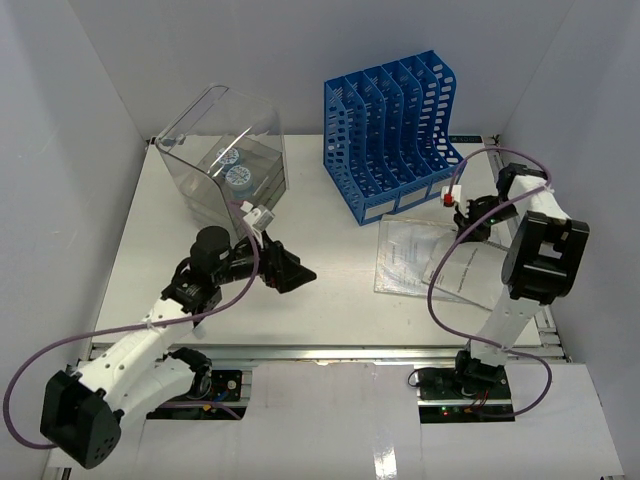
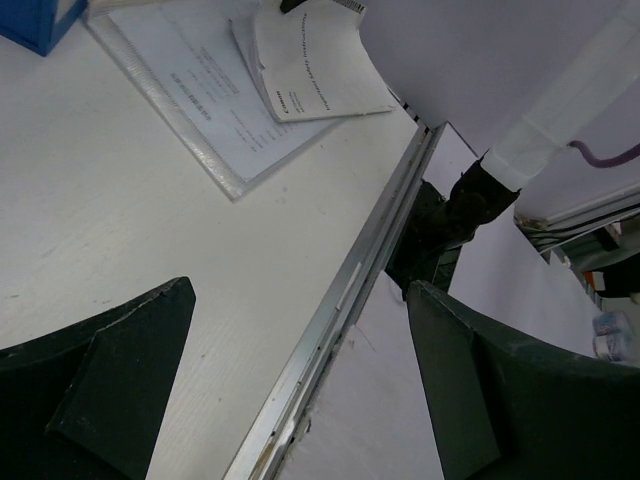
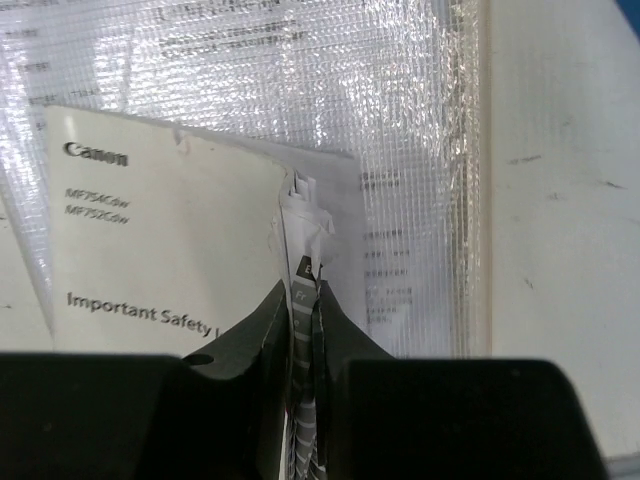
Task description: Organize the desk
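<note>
The white desk (image 1: 330, 305) has a metal rail (image 1: 330, 352) along its front edge. My right gripper (image 1: 468, 232) is shut on the edge of a white Canon safety booklet (image 1: 468, 275) at the right. In the right wrist view the jaws (image 3: 303, 290) pinch the booklet's (image 3: 150, 240) crumpled fold above a clear document sleeve (image 3: 380, 90). My left gripper (image 1: 287, 268) is open and empty over the desk's middle left. In the left wrist view its fingers (image 2: 120, 390) straddle the rail (image 2: 350, 290), with sleeve (image 2: 190, 100) and booklet (image 2: 310, 70) beyond.
A blue slotted file rack (image 1: 395, 135) stands at the back centre. A clear plastic drawer box (image 1: 225, 160) stands tilted at the back left. The document sleeve (image 1: 405, 255) lies in front of the rack. White walls enclose the desk.
</note>
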Controlling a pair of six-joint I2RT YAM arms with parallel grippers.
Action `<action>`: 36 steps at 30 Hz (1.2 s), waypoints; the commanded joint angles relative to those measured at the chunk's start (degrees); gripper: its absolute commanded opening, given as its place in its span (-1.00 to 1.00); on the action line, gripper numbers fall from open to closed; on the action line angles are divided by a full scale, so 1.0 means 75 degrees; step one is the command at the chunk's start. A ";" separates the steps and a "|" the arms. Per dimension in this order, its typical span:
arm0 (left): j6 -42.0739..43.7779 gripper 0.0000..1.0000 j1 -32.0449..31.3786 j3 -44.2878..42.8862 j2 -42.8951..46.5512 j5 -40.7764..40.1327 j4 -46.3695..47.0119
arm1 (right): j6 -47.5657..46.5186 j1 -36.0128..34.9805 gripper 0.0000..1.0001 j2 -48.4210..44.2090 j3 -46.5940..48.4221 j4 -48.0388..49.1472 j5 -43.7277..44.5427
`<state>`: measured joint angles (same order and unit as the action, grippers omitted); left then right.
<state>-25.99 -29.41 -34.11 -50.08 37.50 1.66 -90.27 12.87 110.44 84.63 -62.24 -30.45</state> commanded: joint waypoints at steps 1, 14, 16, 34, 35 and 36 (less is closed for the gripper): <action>-0.0701 0.96 -0.0784 -0.0264 -0.1014 -0.0305 0.1104 | -0.0820 0.0264 -0.85 -0.1370 -0.0747 -0.0244 -0.1175; 0.0187 0.96 -0.2818 -0.2909 -0.5763 -0.1615 0.1978 | -0.1808 0.0264 -0.85 -0.4489 -0.2986 -0.0653 -0.3222; 0.0324 0.96 -0.2944 -0.3275 -0.6266 -0.1606 0.1988 | -0.1908 0.0264 -0.85 -0.4794 -0.3101 -0.0769 -0.3420; 0.0286 0.96 -0.3543 -0.4690 -0.7970 -0.1257 0.1880 | -0.2389 0.0264 -0.85 -0.5473 -0.3324 -0.1709 -0.4534; 0.0220 0.95 -0.3545 -0.4731 -0.8001 -0.1238 0.1906 | -0.2392 0.0264 -0.85 -0.5495 -0.3391 -0.1709 -0.4575; 0.0178 0.93 -0.3550 -0.4767 -0.8027 -0.1238 0.1932 | -0.2402 0.0264 -0.85 -0.5511 -0.3452 -0.1709 -0.4611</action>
<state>-23.33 -55.66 -67.16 -110.11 26.35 14.85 -106.88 15.03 70.53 60.02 -72.08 -57.43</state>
